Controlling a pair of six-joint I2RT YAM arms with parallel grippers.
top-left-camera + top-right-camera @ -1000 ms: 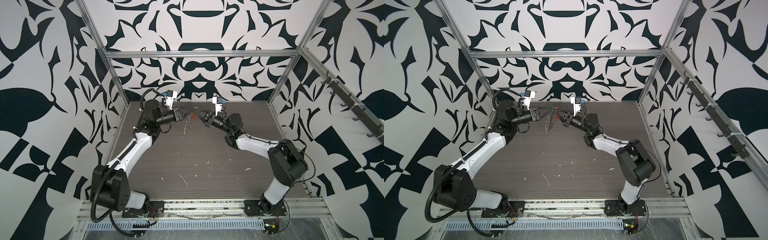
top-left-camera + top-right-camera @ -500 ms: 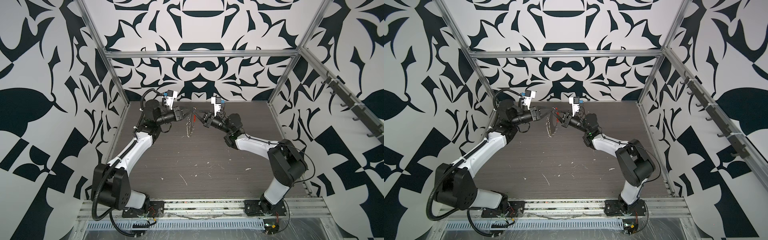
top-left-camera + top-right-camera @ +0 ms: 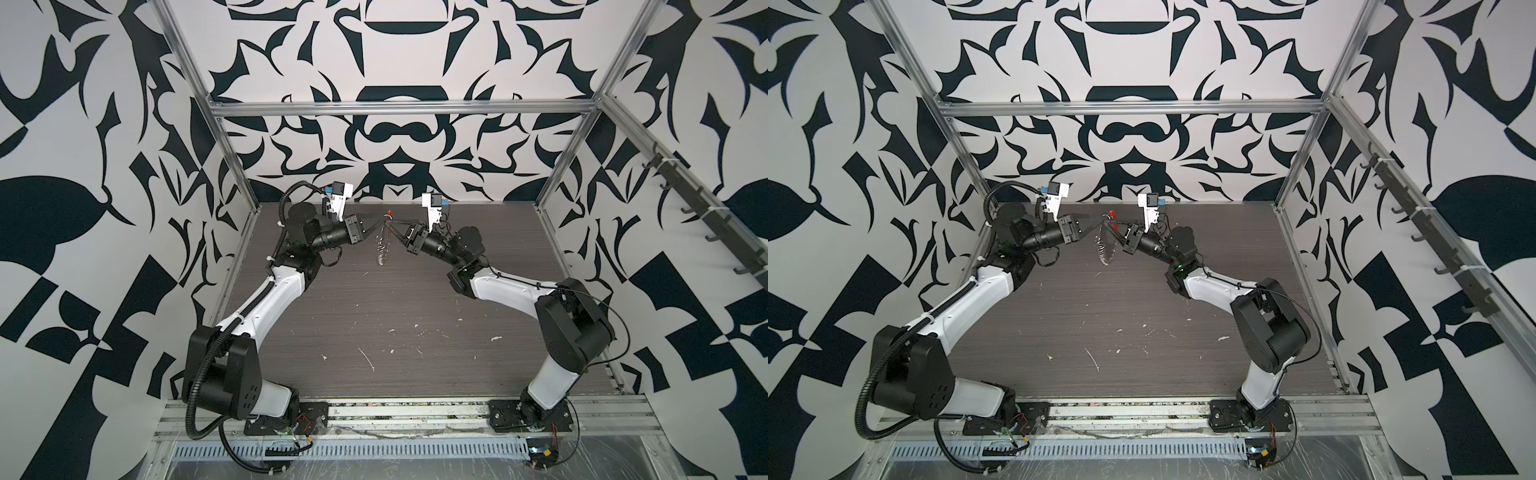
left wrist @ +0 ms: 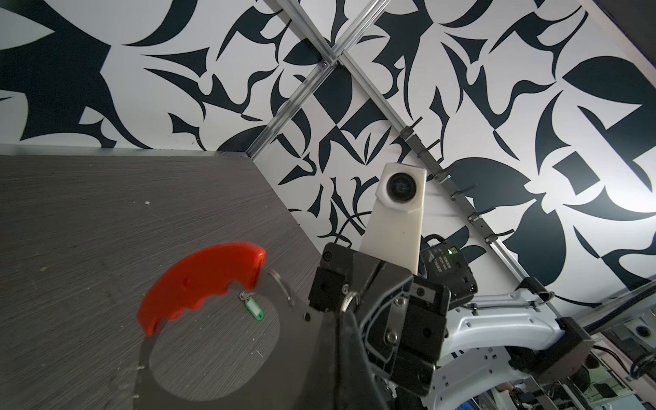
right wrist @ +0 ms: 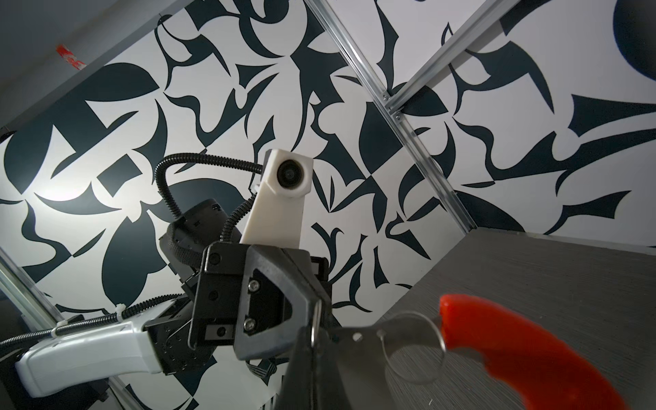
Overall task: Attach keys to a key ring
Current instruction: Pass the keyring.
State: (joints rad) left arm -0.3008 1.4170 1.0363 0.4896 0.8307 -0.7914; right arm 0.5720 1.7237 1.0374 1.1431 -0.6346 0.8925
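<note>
The left gripper [image 3: 381, 225] and the right gripper [image 3: 393, 229] both pinch the key ring [image 4: 198, 280] with closed jaws, above the table [image 3: 395, 299]. The 1 green key [image 4: 254, 308] lies on the table, apart from it.

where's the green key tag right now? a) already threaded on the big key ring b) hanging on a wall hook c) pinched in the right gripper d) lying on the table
d: in the left wrist view the green key tag lies flat on the table, seen through the loop of the key ring and apart from it.
</note>
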